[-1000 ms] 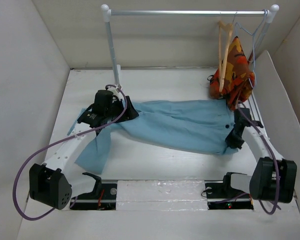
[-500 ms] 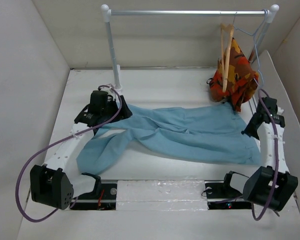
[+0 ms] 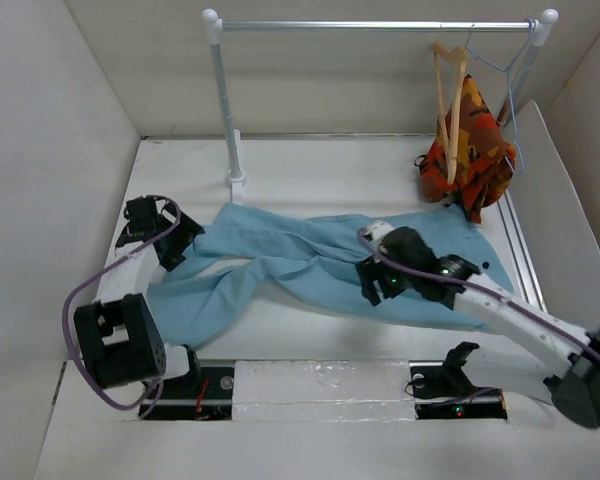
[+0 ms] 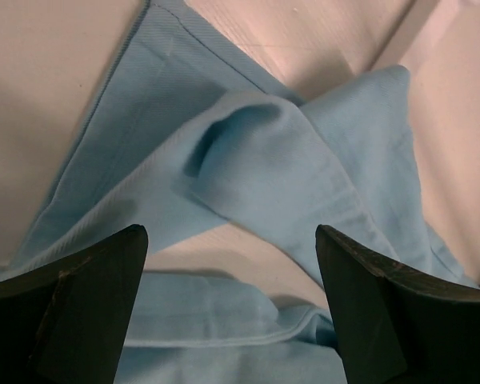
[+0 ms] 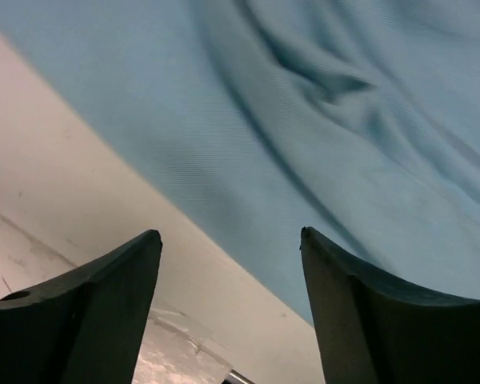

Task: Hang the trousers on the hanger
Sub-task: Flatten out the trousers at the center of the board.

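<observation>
Trousers point(image 3: 310, 262) lie on white walled table point(image 3: 320, 170); left tool point(image 4: 230, 230), right tool point(image 5: 230, 232) both spread.

A clothes rail with white posts and a silvery metal crossbar point(image 3: 380, 25) runs across the top of the overhead view. Its left post point(image 3: 223, 100) stands on the flat white tabletop point(image 3: 330, 165) at upper centre-left. An orange-red patterned garment point(image 3: 472, 150) hangs bunched at the rail's right end, its lower folds near the tabletop in the upper right. A thin pale grey-blue wire hanger point(image 3: 495, 68) shows just above it. Plain white walls point(image 3: 40, 150) enclose the table on the left, back and right. A white strip point(image 3: 320, 385) lies along the bottom edge, at centre
</observation>
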`<state>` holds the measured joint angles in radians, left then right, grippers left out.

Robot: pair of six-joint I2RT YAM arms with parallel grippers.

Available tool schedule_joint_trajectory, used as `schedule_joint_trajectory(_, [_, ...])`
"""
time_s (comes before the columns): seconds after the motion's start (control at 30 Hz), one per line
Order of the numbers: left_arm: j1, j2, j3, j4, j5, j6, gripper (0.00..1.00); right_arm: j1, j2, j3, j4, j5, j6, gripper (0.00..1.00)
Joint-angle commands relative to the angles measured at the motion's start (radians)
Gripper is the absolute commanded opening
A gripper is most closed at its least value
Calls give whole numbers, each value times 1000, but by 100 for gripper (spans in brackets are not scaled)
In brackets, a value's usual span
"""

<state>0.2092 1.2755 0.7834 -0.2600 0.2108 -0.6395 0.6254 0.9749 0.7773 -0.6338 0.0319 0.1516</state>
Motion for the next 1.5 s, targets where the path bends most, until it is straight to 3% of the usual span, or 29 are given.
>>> schedule_joint_trajectory(0.0, [9,97,72,56,12,-54,83,210,164,92,137,-38,-66,77])
schedule_joint_trajectory(0.13, [9,206,105,108,38,-74,83,382,365,275,157,55,-173,83])
schedule_joint_trajectory(0.2, [9,228,119,113,19,-84,82,396,441,388,169,72,-234,84])
schedule_joint_trajectory(0.3, [9,275,135,117,-24,-75,70,407,589,546,145,63,-306,84])
schedule_joint_trajectory(0.43, [9,330,186,127,-47,-65,0,454,688,632,137,-24,-308,81])
schedule_joint_trajectory(0.47, [9,338,223,120,-42,-58,0,497,694,625,169,-24,-301,80])
schedule_joint_trajectory(0.57, [9,343,283,96,-36,-55,0,543,711,606,241,-73,-293,78])
schedule_joint_trajectory(0.67, [9,280,315,96,-22,-58,0,599,764,651,308,-57,-326,82])
schedule_joint_trajectory(0.77, [9,181,336,70,-42,-60,0,599,881,869,138,63,-385,83])
schedule_joint_trajectory(0.87, [9,55,315,56,-47,-63,0,562,885,922,79,98,-425,83])
schedule_joint_trajectory(0.97, [-5,-123,263,47,-59,-49,0,524,748,828,101,151,-394,83])
schedule_joint_trajectory(1.1, [-54,-350,88,-85,-200,-99,0,430,546,489,152,131,-293,83])
schedule_joint_trajectory(1.13, [-44,-387,10,-150,-285,-129,20,390,483,402,155,102,-282,83])
schedule_joint_trajectory(1.27, [24,-416,-149,-170,-229,-150,61,304,392,284,131,108,-280,83])
schedule_joint_trajectory(1.3, [24,-433,-157,-174,-225,-164,70,234,363,268,120,97,-282,83])
schedule_joint_trajectory(1.47, [33,-407,53,-255,-341,-149,73,59,275,192,86,45,-288,81])
